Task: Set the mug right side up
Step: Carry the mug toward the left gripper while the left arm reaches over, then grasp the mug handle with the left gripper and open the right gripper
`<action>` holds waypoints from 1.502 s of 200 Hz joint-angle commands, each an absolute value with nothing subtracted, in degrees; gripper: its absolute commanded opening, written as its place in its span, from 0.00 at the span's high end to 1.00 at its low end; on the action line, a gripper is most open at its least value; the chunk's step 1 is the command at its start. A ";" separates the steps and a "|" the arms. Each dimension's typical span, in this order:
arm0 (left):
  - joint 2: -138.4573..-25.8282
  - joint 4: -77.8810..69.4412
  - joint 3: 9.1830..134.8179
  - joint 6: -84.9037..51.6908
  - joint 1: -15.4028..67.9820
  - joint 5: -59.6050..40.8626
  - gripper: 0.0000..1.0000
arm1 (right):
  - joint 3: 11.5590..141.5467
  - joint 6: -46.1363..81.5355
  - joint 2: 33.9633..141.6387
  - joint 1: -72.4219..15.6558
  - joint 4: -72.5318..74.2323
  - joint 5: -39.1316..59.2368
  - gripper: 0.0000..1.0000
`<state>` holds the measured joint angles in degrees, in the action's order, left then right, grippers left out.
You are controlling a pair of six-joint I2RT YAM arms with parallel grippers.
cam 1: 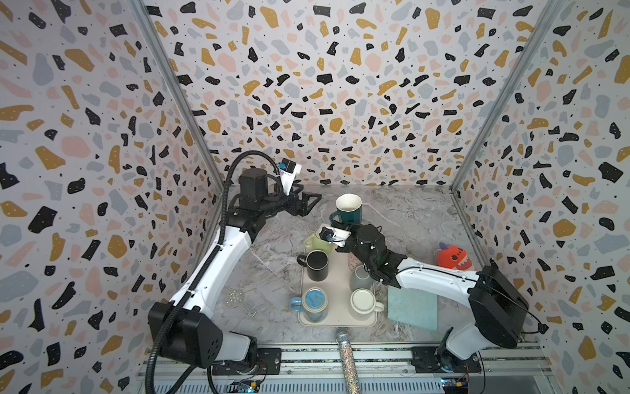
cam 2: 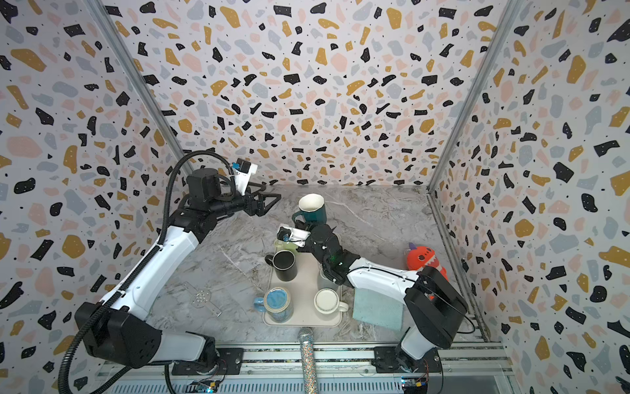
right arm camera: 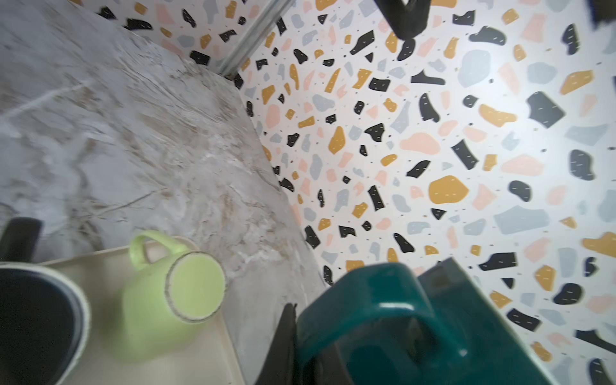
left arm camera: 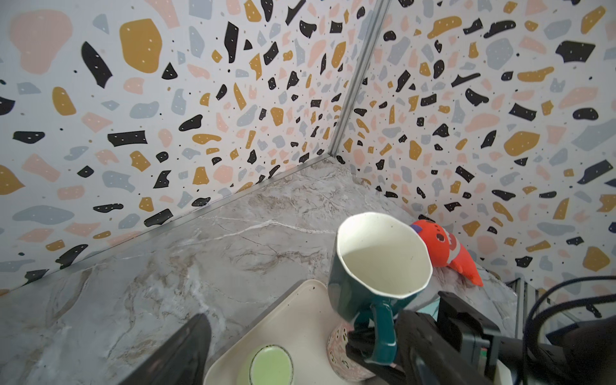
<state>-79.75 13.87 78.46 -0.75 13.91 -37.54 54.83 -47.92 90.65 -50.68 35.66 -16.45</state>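
Observation:
The mug [cam 1: 348, 206] [cam 2: 311, 206] is dark teal with a white inside. It hangs in the air over the far end of the cream tray [cam 1: 341, 320], mouth up and slightly tilted. My right gripper [cam 1: 336, 223] [cam 2: 300, 224] is shut on the mug's handle [left arm camera: 383, 330] [right arm camera: 383, 320]. One right finger [right arm camera: 286, 336] shows beside the handle. My left gripper [cam 1: 312, 204] [cam 2: 272, 203] is open and empty, raised to the left of the mug and apart from it. In the left wrist view the mug [left arm camera: 380, 256] is between and beyond my left fingers [left arm camera: 180, 353].
The tray holds an upside-down light green mug [cam 1: 317, 240] [right arm camera: 173, 300], a black mug [cam 1: 317, 264], a blue mug [cam 1: 315, 300], a white mug [cam 1: 363, 300], a grey mug [cam 1: 359, 278] and a pink patterned mug [left arm camera: 340, 346]. An orange plush [cam 1: 455, 257], teal cloth [cam 1: 412, 308], metal strainer [cam 1: 235, 298] and glitter microphone [cam 1: 346, 358] lie around it.

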 commanded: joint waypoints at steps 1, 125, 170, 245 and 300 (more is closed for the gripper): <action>-79.92 18.08 80.80 5.20 15.34 -38.53 0.12 | 55.00 -59.84 91.24 -50.89 51.34 -24.88 1.00; -85.49 27.31 85.18 14.43 22.05 -28.48 0.16 | 56.60 -65.31 94.78 -51.41 55.29 -24.01 1.00; -87.99 30.17 86.82 15.56 23.90 -26.29 0.21 | 57.29 -65.34 95.82 -51.66 55.68 -24.44 1.00; -89.30 32.67 87.71 16.94 24.73 -26.10 0.31 | 57.75 -65.72 96.96 -52.03 57.39 -24.09 1.00; -90.31 33.46 88.23 17.59 24.85 -26.94 0.37 | 57.53 -66.31 97.13 -52.54 58.71 -23.64 1.00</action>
<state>-89.47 32.88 86.28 16.36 24.51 -26.46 54.39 -65.10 98.98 -52.12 50.96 -23.66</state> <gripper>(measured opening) 0.639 0.101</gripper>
